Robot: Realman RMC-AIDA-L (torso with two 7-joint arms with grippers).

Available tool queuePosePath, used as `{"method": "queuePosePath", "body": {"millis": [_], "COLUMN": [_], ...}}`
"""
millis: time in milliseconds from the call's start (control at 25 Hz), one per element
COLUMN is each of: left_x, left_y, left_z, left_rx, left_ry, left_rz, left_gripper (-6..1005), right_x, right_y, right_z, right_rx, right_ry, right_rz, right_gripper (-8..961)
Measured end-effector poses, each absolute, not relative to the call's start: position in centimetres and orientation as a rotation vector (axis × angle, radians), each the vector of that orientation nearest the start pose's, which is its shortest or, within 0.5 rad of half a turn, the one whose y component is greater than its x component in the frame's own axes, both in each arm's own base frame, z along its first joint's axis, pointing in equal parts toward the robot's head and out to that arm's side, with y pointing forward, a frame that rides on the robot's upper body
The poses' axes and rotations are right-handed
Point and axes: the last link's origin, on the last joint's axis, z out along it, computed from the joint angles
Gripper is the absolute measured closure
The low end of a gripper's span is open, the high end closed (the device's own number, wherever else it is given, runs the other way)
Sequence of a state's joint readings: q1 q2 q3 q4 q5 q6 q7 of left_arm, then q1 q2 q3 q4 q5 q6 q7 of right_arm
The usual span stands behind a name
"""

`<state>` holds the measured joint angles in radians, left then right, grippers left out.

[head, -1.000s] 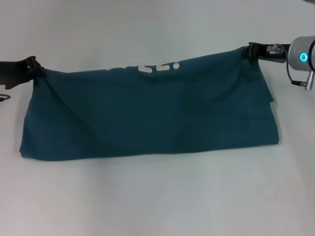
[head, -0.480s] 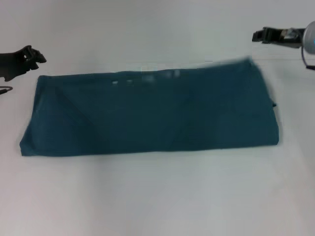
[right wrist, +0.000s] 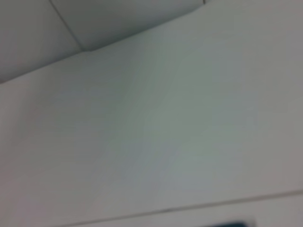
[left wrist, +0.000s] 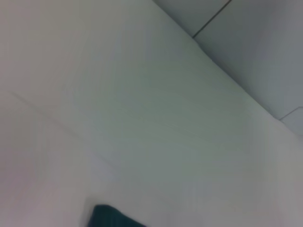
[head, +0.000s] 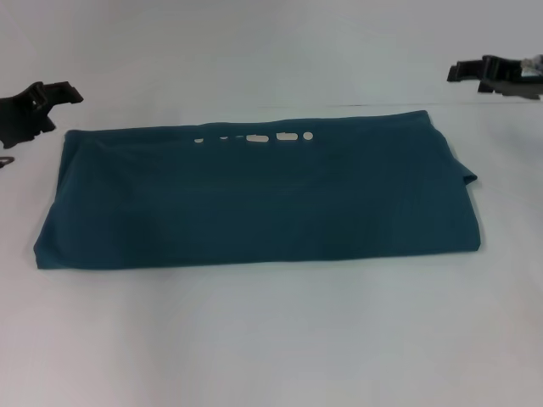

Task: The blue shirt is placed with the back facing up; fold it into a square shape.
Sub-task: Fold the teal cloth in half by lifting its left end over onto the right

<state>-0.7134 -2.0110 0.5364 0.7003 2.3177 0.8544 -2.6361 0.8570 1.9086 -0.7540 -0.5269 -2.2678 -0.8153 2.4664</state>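
Blue shirt [head: 254,199] flat in frame centre, folded wide, left gripper [head: 64,93] upper left w/ nothing held, spread, right gripper [head: 462,72] upper right, fingers open.

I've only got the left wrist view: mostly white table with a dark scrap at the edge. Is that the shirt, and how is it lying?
Observer: Yes. The blue shirt lies flat on the table, folded into a wide band, not yet square.
Operator: Is the left hand touching it?
Observer: No. The left hand hovers off the shirt's far left corner, clear of the cloth.
Operator: And the right?
Observer: The right hand hangs beyond the far right corner, also apart from it.
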Motion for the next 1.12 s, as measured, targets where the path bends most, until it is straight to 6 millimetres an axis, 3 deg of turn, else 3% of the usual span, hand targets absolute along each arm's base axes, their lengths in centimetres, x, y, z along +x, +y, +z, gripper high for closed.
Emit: {"method": "queuePosePath", "body": {"millis": [120,360,640,800,1120], "left_x": [-30.1,-30.9,-34.0,-35.3,-36.5], "left_y": [43.4,38.9,33.6,31.8,29.8], "left_z": [8.7,9.0,8.3,7.2,5.5], "left_rx": [-1.571,-1.721,-1.609,-1.509,-1.33], "left_ry": [-1.713,-1.748,-1.928,-2.039,-2.194], "left_rz": [-0.766,-0.967,-1.101,-1.139,-1.172], "left_gripper": [392,266,267,267,268], "right_x": [26.3,29.4,32.3,32.2,31.4], "right_y": [46.1,39.1,32.0,31.0,31.4], "right_z": [7.7,8.5,8.3,7.9,7.5], "right_rx": [-1.911,-1.972,-1.956,-2.024,-2.118], "right_ry": [1.53,1.661,1.717,1.737,1.732], "right_rz": [0.585,0.978,1.252,1.233,1.18], "right_gripper": [333,309,310,310,310]}}
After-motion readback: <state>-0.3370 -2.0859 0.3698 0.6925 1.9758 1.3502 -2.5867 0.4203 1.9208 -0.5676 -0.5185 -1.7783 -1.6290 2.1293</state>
